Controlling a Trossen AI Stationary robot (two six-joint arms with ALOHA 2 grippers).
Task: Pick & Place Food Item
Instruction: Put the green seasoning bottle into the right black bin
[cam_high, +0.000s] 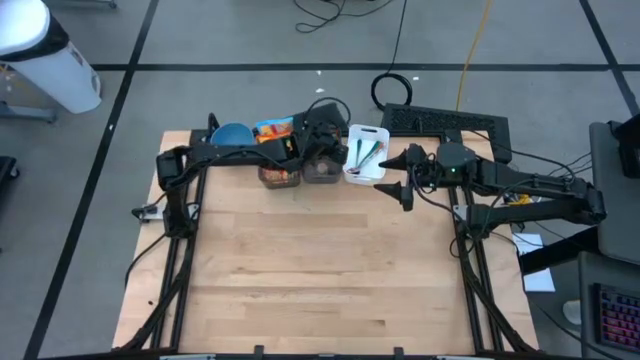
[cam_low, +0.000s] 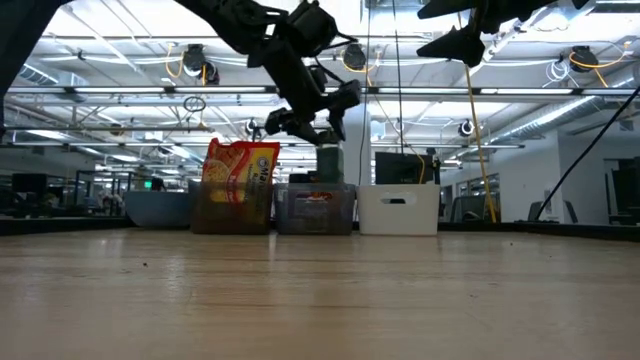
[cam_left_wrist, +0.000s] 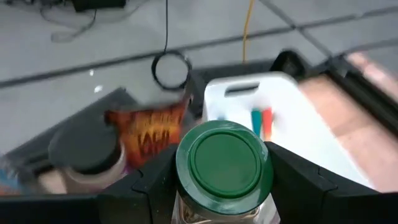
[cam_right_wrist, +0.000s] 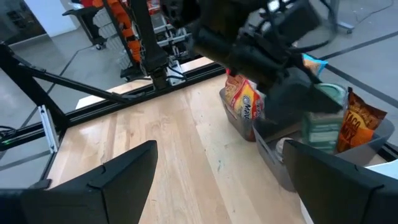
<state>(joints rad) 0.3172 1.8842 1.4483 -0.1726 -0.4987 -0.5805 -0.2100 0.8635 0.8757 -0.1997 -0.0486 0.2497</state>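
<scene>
A glass jar with a green lid (cam_left_wrist: 222, 163) sits between the fingers of my left gripper (cam_left_wrist: 221, 171), which is shut on it. The gripper (cam_high: 322, 140) hangs over the clear bins at the table's far edge. The right wrist view shows the jar (cam_right_wrist: 323, 118) over the second clear bin (cam_right_wrist: 280, 162); whether its bottom touches anything I cannot tell. That bin holds an orange taco pack (cam_left_wrist: 149, 134) and a grey-lidded jar (cam_left_wrist: 84, 149). My right gripper (cam_high: 400, 180) waits open, high up, to the right of the white bin (cam_high: 365, 158). My left gripper pinches the jar between its two fingers (cam_left_wrist: 149, 180), one on each side of the body just under the green lid (cam_left_wrist: 267, 199). The fingers slant down toward the table's far edge. The jar stands about upright in the hold, lid up, above the bin's contents.
A row stands along the far edge: a blue bowl (cam_high: 232, 133), a clear bin with snack packs (cam_high: 278, 176), the second clear bin (cam_high: 322, 172), and the white bin with pens (cam_left_wrist: 261, 118). The wooden tabletop (cam_high: 320, 270) stretches in front of them.
</scene>
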